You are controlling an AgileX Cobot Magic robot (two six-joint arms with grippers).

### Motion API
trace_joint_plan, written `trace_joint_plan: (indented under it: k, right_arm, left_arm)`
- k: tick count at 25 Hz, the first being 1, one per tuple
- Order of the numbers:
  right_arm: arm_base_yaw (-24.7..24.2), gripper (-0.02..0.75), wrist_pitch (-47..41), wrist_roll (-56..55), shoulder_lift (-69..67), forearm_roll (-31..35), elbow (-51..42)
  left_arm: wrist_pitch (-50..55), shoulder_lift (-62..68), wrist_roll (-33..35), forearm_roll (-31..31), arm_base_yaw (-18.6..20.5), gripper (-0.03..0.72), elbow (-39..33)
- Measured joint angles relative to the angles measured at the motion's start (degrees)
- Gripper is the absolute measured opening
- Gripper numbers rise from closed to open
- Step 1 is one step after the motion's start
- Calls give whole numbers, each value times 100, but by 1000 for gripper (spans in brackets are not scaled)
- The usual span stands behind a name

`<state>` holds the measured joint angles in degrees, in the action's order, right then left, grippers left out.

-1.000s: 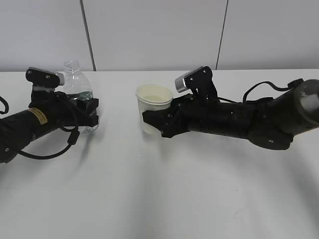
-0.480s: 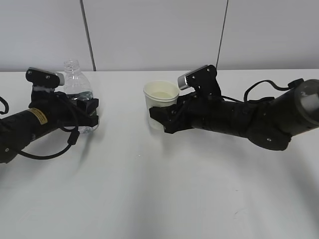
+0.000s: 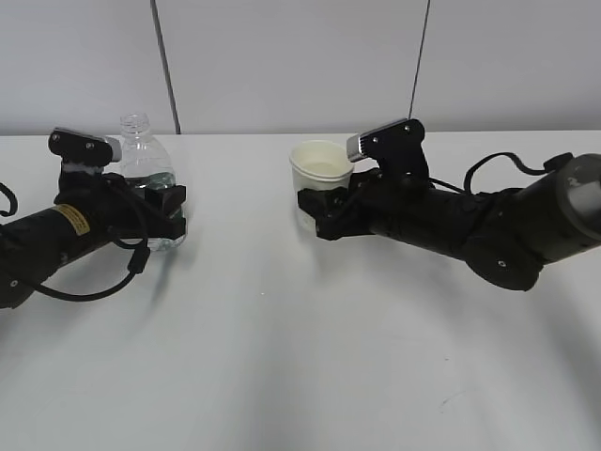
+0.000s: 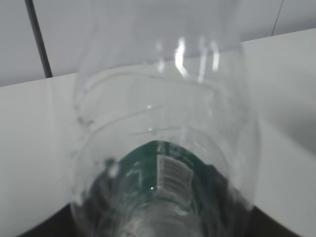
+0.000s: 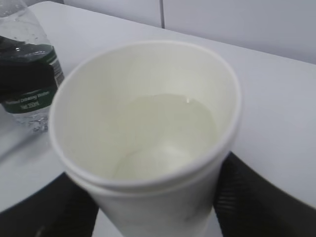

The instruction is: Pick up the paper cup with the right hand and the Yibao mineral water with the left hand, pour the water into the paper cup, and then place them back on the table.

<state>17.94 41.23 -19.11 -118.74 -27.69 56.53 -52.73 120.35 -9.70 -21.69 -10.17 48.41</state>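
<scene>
1. Water lies pooled in the bottom of the paper cup (image 5: 148, 133), a shallow layer over the cream interior; the pour looks done, judging by this.
2. Paper cup: white, rolled rim, upright, no visible dents. It sits toward the far edge of the table (image 3: 300, 376), a little right of centre, with its base on or just above the surface; I cannot tell which.
3. The right hand (image 3: 324, 211) is clamped around the cup's lower wall, black fingers (image 5: 247, 197) on both sides in the wrist view.
4. The Yibao mineral water (image 3: 141, 169) stands upright near the far left corner of the table, well apart from the cup. Clear ridged body, dark green label, open threaded neck, no cap. Little water seems left inside.
5. The left hand (image 3: 169, 216) grips the bottle at label height; the bottle fills its wrist view.
6. Remaining, as I judge it: settle the cup if not down, then let go of both items and draw the arms away.
</scene>
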Motion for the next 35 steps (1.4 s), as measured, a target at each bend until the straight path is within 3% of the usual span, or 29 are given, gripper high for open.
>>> trace_joint_plan:
  k: [11, 25, 35]
  right_arm:
    - [-45, 503, 194, 1387, 0, 2013, -618]
    - [-1011, 502, 672, 1466, -96, 2115, -948]
    - [-1104, 502, 1336, 1384, -598, 2095, -953]
  left_arm:
    - [0, 4, 0, 0, 0, 311, 11]
    - [-94, 61, 0, 22, 0, 311, 28]
    - [-89, 65, 0, 33, 0, 311, 28]
